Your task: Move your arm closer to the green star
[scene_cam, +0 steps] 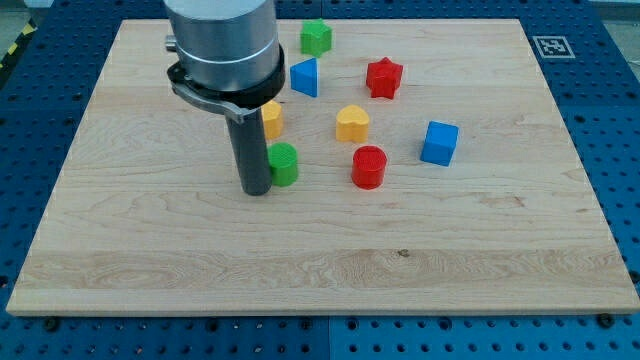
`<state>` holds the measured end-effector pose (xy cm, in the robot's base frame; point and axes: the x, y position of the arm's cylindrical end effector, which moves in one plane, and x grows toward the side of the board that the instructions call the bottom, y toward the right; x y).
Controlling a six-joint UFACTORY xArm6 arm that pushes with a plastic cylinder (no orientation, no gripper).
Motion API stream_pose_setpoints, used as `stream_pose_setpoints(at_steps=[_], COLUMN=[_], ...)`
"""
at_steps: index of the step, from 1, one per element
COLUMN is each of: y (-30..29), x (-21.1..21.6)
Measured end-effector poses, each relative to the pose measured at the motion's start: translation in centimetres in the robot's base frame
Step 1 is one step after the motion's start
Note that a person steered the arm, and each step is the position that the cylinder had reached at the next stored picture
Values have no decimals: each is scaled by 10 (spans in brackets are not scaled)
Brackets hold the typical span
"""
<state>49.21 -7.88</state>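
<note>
The green star (317,37) sits well up and to the view's right of my tip (257,190), which has no jaws, being a plain dark rod standing upright on the pale wooden board (150,260), touching a glossy green cylinder (284,163), a yellow block (271,119) just above it.

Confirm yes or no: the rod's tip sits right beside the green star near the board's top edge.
No. My tip sits beside the green cylinder block, while the green star block lies apart near the view's top.
</note>
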Motion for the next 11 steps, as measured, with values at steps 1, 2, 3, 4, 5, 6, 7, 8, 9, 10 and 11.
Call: stream_pose_setpoints(at_steps=[1, 2, 3, 4, 5, 6, 7, 8, 9, 10, 11], y=[-1, 6, 21, 3, -58, -88, -87, -76, -65, -48, -3], x=[-1, -18, -25, -25, -30, -74, -131, -189, -245, -284, -266])
